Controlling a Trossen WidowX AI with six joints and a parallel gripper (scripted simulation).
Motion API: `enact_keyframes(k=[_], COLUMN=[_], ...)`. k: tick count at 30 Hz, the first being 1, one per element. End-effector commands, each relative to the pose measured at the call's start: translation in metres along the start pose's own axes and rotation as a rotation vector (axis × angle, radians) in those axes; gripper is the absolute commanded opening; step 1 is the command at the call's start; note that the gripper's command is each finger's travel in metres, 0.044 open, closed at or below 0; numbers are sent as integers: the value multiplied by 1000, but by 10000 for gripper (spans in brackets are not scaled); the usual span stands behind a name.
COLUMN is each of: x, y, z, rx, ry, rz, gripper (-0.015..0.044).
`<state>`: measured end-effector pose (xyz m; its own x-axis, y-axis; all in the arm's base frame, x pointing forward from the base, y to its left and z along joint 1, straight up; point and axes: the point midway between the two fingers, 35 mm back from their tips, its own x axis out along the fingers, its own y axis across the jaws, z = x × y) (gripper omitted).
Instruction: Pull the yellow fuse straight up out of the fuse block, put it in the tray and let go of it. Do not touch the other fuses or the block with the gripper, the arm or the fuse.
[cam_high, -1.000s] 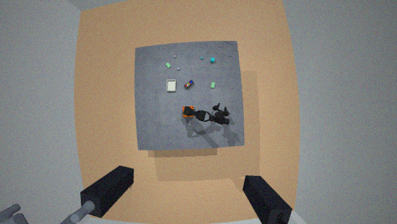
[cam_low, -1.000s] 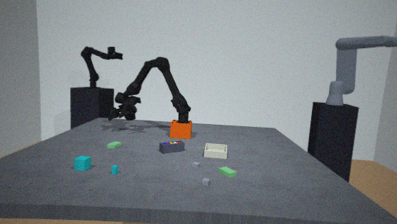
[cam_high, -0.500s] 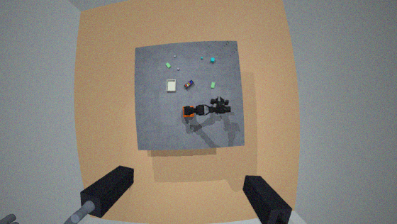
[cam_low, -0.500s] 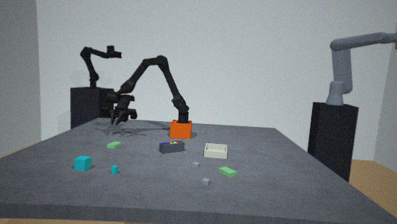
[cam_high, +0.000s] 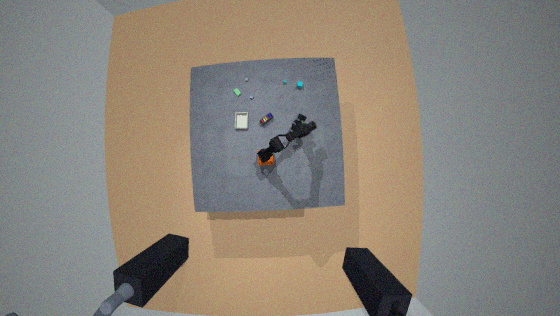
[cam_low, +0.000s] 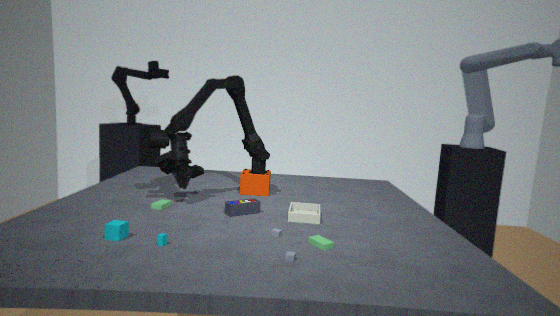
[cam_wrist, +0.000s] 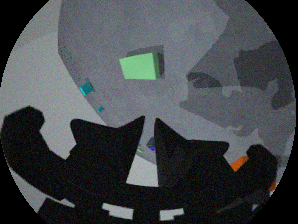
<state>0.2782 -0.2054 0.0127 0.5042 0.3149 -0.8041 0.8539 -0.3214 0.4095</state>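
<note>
The yellow fuse (cam_high: 266, 119) (cam_low: 242, 202) sits in the dark fuse block (cam_low: 242, 209) (cam_wrist: 152, 142), in a row with blue, white and red fuses. The shallow cream tray (cam_high: 236, 121) (cam_low: 304, 218) stands beside the block, on the side away from my gripper, and looks empty. My gripper (cam_low: 183, 187) (cam_wrist: 149, 120) points down above the table, well to the side of the block. Its fingers are close together, with a narrow empty gap between the tips. The arm hides the fingertips in the top view.
A green block (cam_low: 161, 204) (cam_wrist: 140, 66) lies near my gripper. Cyan blocks (cam_high: 300, 85) (cam_low: 116, 230), another green block (cam_high: 237, 92) (cam_low: 321, 242) and small grey cubes (cam_high: 251, 97) (cam_low: 276, 232) lie beyond the fuse block. The arm stands on an orange base (cam_high: 265, 161) (cam_low: 255, 183).
</note>
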Motion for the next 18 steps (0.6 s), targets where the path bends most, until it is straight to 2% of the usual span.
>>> enact_keyframes(k=[1,8,18], x=[28,58,74], y=[4,-5,-32], z=[-51,-122,-208], rx=[-557,-1361,-2374], ry=[4,94,335], rz=[-178,-418,-696], gripper=[69,69,69])
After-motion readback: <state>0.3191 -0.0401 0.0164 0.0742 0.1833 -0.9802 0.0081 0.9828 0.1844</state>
